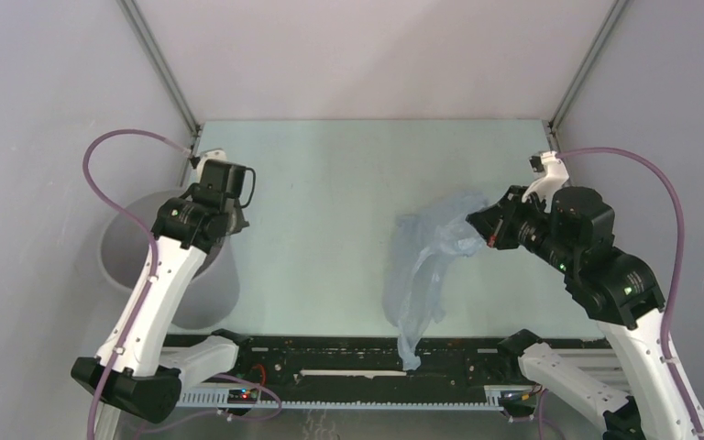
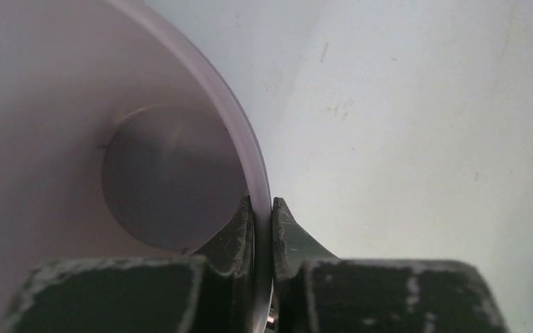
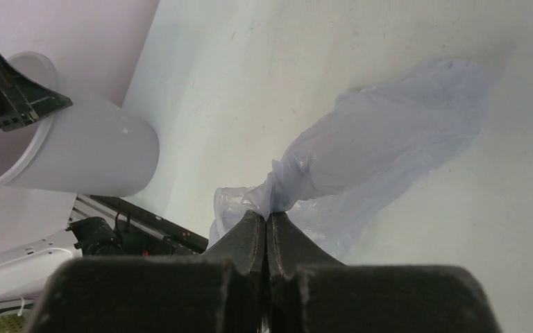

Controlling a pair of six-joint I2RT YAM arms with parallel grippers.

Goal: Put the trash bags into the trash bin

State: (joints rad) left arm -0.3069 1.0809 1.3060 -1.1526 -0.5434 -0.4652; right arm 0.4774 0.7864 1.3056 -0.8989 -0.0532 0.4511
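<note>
The left gripper (image 2: 262, 208) pinches the rim of the grey trash bin (image 2: 41, 90), one finger inside, one outside. The right gripper (image 3: 267, 220), fingers pressed together, clamps the bunched neck of the pale-blue trash bag (image 3: 388, 139).

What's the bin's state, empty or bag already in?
Empty: the left wrist view shows the trash bin with a bare floor. The trash bag is pinched in the right gripper, outside it.

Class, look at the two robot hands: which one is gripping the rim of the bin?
The left hand, clamped on the rim of the round grey plastic bin. The right hand instead pinches the thin pale-blue plastic film bag.
</note>
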